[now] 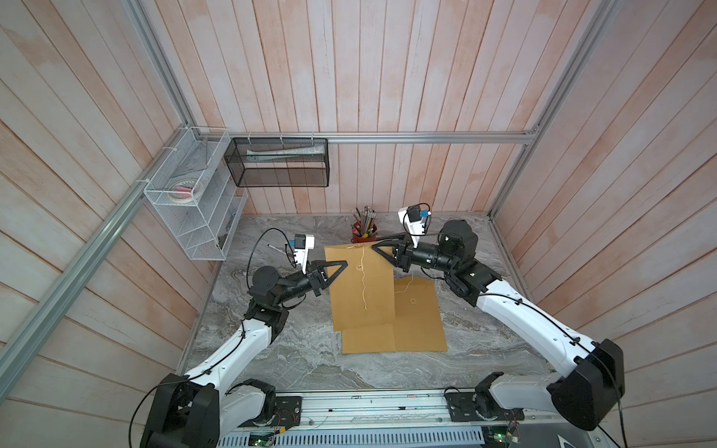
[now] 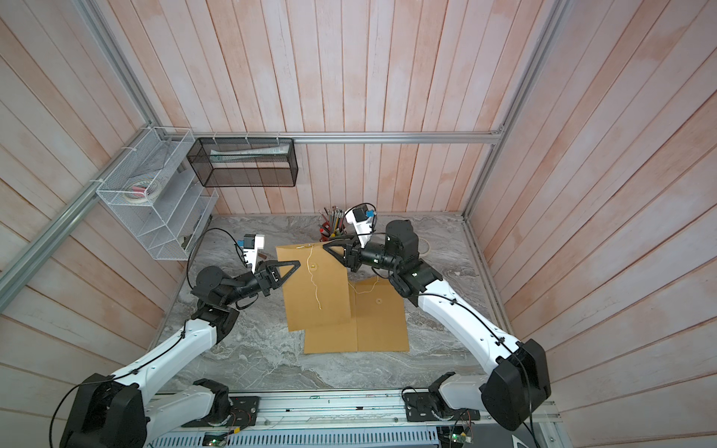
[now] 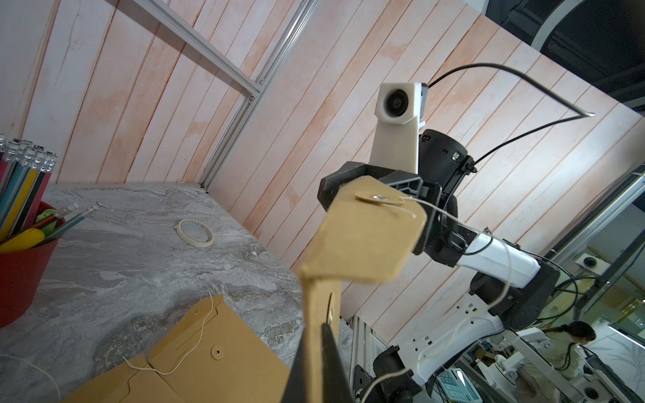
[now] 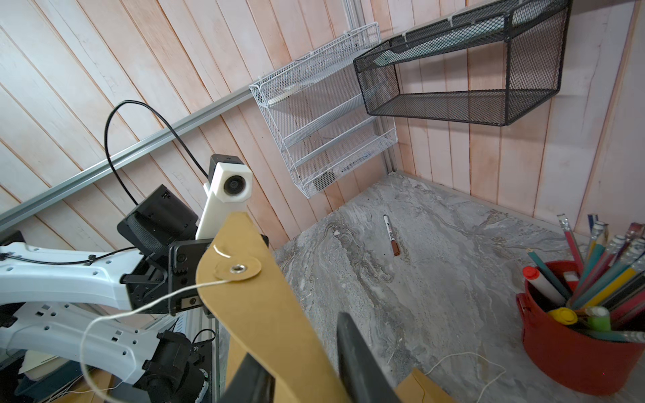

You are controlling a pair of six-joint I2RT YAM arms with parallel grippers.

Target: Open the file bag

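The bag is clamped at its left edge by the left gripper; its flap is straddled by the right gripper, fingers apart

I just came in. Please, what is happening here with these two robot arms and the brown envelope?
A brown paper file bag with a string closure is lifted above the grey marbled table. The left hand is shut on its left edge; the right hand straddles its upper right corner, but I cannot tell whether it grips. The white string hangs loose, unwound. Two similar brown bags lie on the table below.
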